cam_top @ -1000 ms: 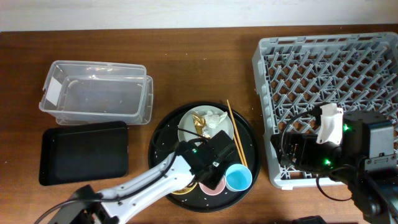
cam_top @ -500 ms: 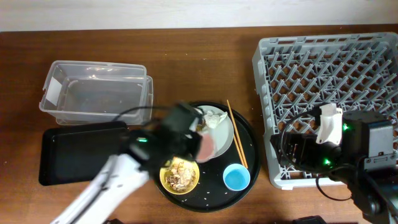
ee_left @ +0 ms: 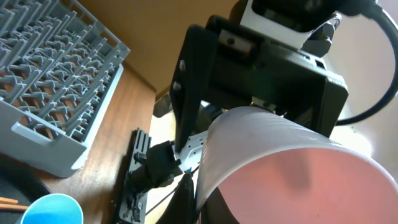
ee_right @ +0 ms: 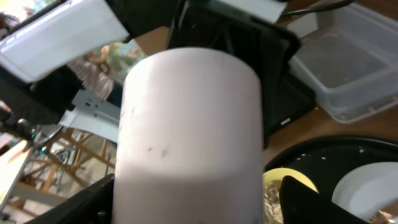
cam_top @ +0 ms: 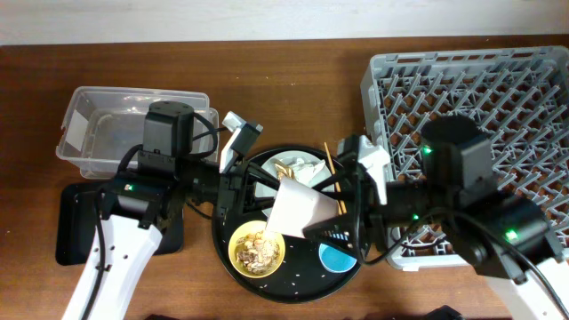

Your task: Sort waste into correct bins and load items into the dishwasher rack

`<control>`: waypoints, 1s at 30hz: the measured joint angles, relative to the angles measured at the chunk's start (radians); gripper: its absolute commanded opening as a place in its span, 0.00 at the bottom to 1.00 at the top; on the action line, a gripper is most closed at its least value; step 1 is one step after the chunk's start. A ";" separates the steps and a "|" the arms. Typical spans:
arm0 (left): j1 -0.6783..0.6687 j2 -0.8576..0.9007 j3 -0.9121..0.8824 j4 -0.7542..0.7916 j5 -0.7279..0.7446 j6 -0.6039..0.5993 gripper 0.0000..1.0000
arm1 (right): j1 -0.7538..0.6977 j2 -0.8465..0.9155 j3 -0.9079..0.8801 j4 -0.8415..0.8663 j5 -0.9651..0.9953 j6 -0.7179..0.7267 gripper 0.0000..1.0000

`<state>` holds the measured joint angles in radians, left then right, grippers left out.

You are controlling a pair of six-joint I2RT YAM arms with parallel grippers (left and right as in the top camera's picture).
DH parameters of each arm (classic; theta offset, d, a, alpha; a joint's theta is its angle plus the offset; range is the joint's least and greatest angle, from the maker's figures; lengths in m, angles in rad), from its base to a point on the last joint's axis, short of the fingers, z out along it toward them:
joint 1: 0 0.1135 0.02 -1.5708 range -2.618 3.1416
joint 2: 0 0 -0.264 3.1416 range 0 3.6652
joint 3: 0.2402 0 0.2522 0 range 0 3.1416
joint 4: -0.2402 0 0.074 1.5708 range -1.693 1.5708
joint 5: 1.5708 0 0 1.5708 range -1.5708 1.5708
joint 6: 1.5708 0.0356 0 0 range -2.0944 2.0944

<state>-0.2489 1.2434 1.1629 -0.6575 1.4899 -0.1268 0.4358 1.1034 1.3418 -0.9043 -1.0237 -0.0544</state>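
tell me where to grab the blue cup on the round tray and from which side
Take the blue cup by its rim, straight down from above: it stands upright, mouth up, so the wall can probably be pinched inside and out. Come at the side toward the dishwasher rack; the yellow bowl sits on its other side, and the right gripper's fingers overhang its far edge.

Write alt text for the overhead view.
The left arm and right arm meet above a round black tray, a pink cup between them. A yellow bowl of scraps and a blue cup sit on the tray; a grey rack stands to the right.
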 measured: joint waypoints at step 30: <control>-0.106 0.000 0.008 -0.356 -0.818 0.033 0.93 | -0.610 0.405 -0.098 -0.383 0.813 0.251 0.89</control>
<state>-0.3550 1.2434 1.1706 -1.0130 0.6716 -0.0940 -0.1741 1.5085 1.2438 -1.2873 -0.2108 0.1970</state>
